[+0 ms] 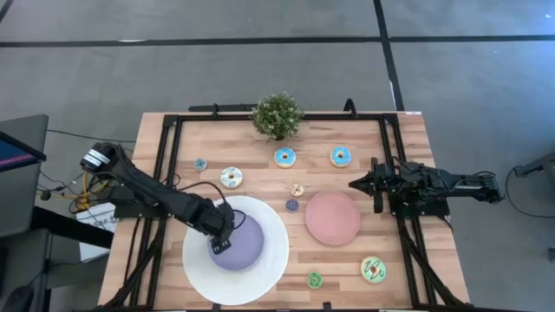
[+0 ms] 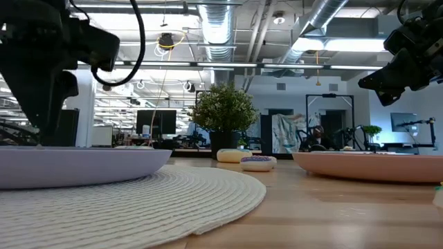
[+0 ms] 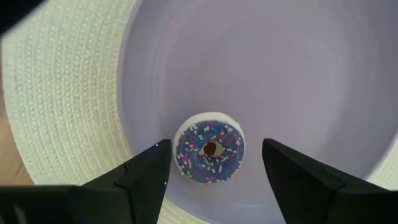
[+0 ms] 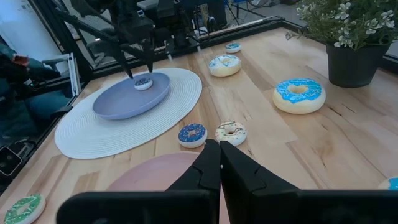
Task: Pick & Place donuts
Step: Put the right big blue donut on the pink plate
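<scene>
Left wrist view showed a tiny donut [image 3: 209, 147] with dark blue icing and sprinkles lying flat on the purple plate [image 3: 280, 68], free between the left gripper [image 3: 214, 165] fingers, which stood apart on either side without touching it. High view placed that gripper [image 1: 222, 243] over the plate's 9 o'clock side, the plate itself resting on a round white woven mat [image 1: 269, 269] at roughly 7 o'clock of the table [image 1: 408, 260]. Other donuts remained on the wood: a small blue one [image 1: 200, 164] and a white-iced one [image 1: 231, 178] toward 11 o'clock, two bigger blue ones [image 1: 284, 157] and [image 1: 341, 156] near 12 o'clock below the potted plant [image 1: 277, 114], two tiny ones [image 1: 297, 189] and [image 1: 292, 205] near the centre, and two green ones [image 1: 314, 279] and [image 1: 374, 269] toward 5 o'clock. A pink plate [image 1: 333, 217] sat empty right of centre. Right gripper [image 1: 357, 184] waited at 3 o'clock with its fingers closed together on nothing. By judgement, the toy rings were light, stiff and smooth-glazed, unlikely to break but apt to skid or flip if pinched off-centre. Hold was best taken across the outer rim at opposite sides, low on the ring, with modest pressure. The tiny pieces left little margin for the fingertips against the table surface.
</scene>
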`<action>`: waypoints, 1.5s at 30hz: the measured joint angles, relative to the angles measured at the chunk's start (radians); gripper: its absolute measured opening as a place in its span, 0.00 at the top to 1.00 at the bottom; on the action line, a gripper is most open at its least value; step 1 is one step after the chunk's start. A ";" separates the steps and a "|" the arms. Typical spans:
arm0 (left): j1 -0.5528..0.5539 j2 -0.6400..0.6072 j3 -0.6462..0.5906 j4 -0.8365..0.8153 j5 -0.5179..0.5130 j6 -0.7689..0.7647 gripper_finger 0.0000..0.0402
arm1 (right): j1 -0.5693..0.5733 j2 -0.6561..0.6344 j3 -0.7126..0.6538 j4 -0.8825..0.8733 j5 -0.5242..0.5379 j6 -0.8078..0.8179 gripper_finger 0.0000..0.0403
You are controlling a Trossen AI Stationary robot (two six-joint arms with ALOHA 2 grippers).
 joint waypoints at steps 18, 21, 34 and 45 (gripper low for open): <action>0.153 -0.130 0.000 0.235 -0.286 0.361 0.39 | 0.000 0.000 0.000 0.000 0.000 0.000 1.00; 0.187 -0.130 0.000 0.320 -0.299 0.463 0.39 | 0.000 0.000 0.000 0.000 0.000 0.000 1.00; 0.257 -0.117 -0.046 0.779 -0.321 0.846 0.39 | 0.000 0.000 0.000 0.000 0.000 -0.049 1.00; 0.285 -0.116 -0.173 0.898 -0.168 0.880 0.39 | 0.000 0.000 0.000 0.000 0.000 -0.158 1.00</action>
